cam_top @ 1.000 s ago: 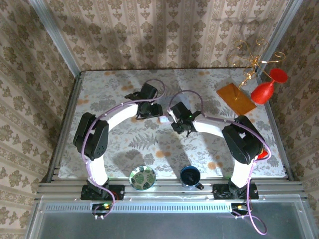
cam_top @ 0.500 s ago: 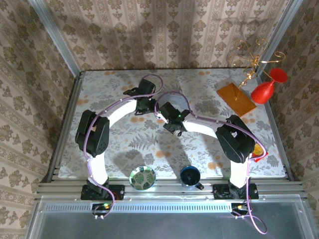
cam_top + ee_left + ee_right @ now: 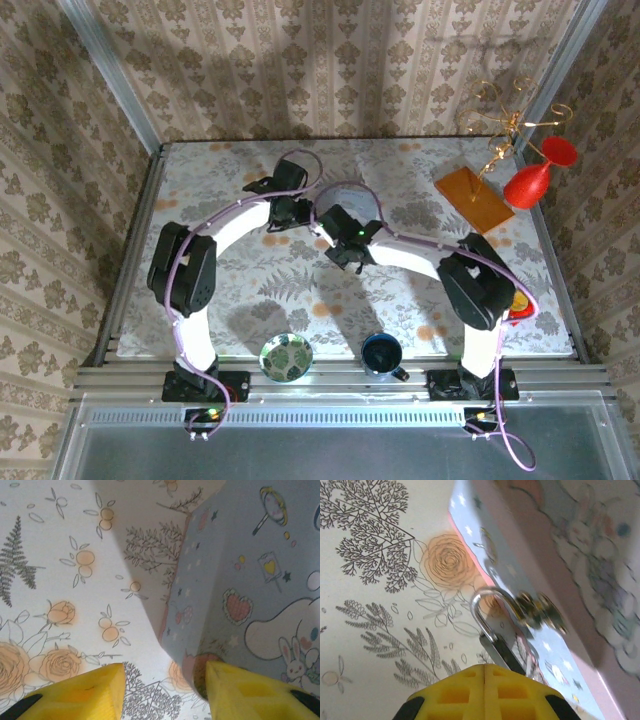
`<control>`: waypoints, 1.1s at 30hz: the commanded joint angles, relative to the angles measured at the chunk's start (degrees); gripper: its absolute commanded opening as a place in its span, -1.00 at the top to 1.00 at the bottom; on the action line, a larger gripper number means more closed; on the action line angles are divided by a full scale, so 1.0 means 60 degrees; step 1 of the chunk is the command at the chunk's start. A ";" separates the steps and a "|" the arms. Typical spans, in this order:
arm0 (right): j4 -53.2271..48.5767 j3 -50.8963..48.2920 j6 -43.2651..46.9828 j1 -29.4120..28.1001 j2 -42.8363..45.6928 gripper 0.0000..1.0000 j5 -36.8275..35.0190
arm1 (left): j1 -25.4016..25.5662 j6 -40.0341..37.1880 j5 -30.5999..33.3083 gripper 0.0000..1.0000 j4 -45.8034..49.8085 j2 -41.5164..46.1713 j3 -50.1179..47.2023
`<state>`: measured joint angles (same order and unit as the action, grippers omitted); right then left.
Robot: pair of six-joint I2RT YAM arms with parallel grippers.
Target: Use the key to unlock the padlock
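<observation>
Right wrist view: you see the right gripper (image 3: 485, 674) with its yellow fingers pressed flat together and no gap between them. The padlock (image 3: 500, 653) sits just beyond the fingertips. Its silver shackle loops through the metal latch (image 3: 540, 611) on the side of the pale lavender tin (image 3: 570, 545). Its dark body slants down until it passes behind the fingertips. You cannot tell from this view whether the closed fingers pinch the body or merely stand in front of it. The tin rests on the floral table (image 3: 370, 555).

Left wrist view: you see the left gripper (image 3: 165, 695) partly open, with a clear gap and nothing held between the fingers. One finger (image 3: 250, 692) lies at the lower corner of the tin, and you cannot tell whether it touches. The other finger (image 3: 75, 695) is over bare cloth beside the tin. The picture lid of the tin, with a white rabbit figure and hearts, faces this camera.

Top external view: both wrists meet in the middle of the table, a little toward the far side. The left arm reaches in from the left and the right arm from the right, with the grippers close together. A green patterned bowl (image 3: 286, 357) and a dark blue cup (image 3: 382, 353) stand at the near edge between the arm bases, well apart from the grippers. A red goblet (image 3: 535, 175) lies at the far right. Just left of it is an orange board (image 3: 473, 198) carrying a gold wire stand (image 3: 500, 125).
</observation>
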<state>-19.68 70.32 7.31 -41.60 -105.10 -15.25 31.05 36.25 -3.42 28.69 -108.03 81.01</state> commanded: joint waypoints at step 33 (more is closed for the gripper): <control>0.0079 -0.0148 -0.4939 0.2111 0.1059 0.40 0.1266 | 0.1870 0.1702 -0.0436 -0.65 -0.6096 -0.0180 -0.3447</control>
<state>-19.59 68.75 -20.71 -29.23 -98.28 -8.29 41.95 46.30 -8.10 -7.11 -107.18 58.61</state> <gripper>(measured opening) 0.301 0.812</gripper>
